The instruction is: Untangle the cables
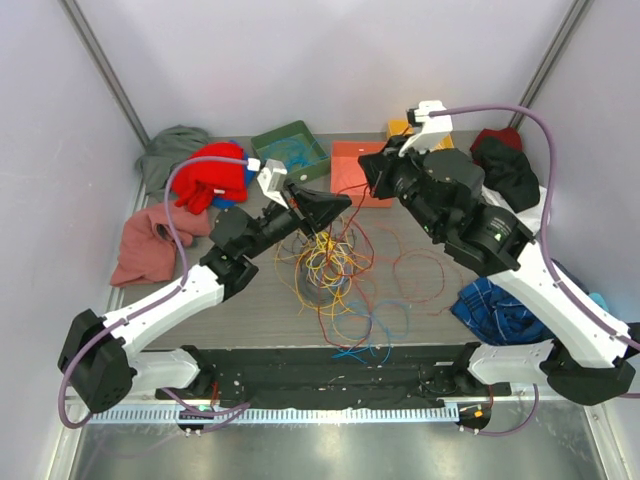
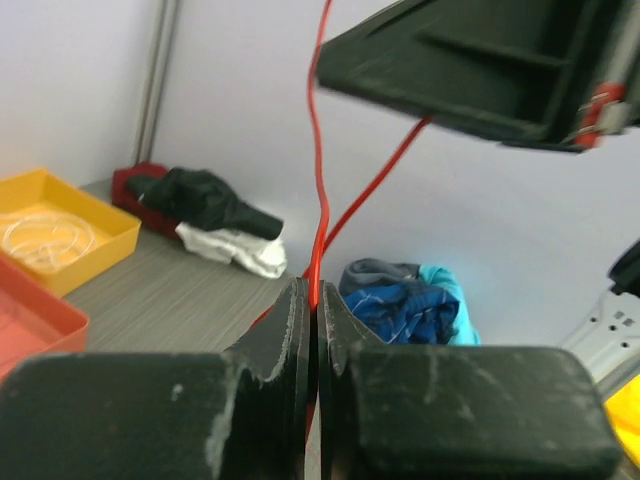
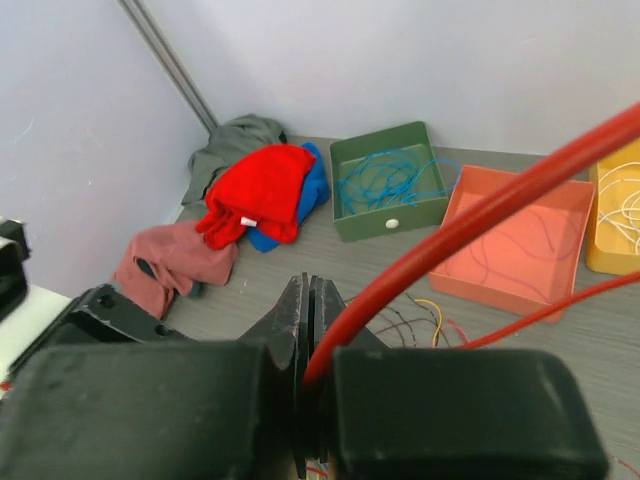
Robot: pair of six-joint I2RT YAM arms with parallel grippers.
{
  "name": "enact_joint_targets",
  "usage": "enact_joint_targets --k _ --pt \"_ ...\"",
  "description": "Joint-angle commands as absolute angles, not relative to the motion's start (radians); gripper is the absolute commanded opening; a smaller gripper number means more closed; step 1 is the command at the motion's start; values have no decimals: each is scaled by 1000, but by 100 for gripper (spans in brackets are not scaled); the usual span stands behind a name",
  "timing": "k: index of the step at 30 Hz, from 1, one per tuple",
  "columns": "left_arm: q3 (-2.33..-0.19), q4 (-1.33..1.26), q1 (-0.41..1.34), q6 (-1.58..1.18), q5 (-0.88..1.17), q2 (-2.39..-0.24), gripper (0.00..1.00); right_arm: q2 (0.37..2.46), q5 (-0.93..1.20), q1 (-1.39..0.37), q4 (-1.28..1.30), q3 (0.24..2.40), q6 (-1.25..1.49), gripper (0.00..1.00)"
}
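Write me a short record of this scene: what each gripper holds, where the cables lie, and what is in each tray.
left gripper: shut on a red cable
right gripper: shut on a red cable too, probably the same one
cable pile: tangled, between the two arms
green tray: blue cables
orange tray: thin orange cables
yellow tray: white cables
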State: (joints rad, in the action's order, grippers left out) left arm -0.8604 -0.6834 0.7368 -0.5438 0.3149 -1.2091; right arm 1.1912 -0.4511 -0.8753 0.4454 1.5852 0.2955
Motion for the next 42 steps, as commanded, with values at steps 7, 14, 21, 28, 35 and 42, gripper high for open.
enact_joint_targets --k 7,14,21,28,35,42 --pt "-854 -999 732 -656 431 -1265 4 1230 -353 -881 462 1713 331 1" --pt "-854 -1026 732 -673 442 -1301 7 1253 -307 -879 480 1756 353 1" --pt "-853 -1040 732 -686 445 -1318 10 1273 -250 -879 480 1764 394 1" --pt "-857 -1057 732 -692 440 -1344 22 1285 -157 -879 480 1775 460 1" --pt "-854 -1069 732 -695 416 -1359 3 1278 -94 -879 480 1767 508 1" --pt "-861 -1019 729 -667 385 -1342 0 1217 -84 -881 482 1704 509 5"
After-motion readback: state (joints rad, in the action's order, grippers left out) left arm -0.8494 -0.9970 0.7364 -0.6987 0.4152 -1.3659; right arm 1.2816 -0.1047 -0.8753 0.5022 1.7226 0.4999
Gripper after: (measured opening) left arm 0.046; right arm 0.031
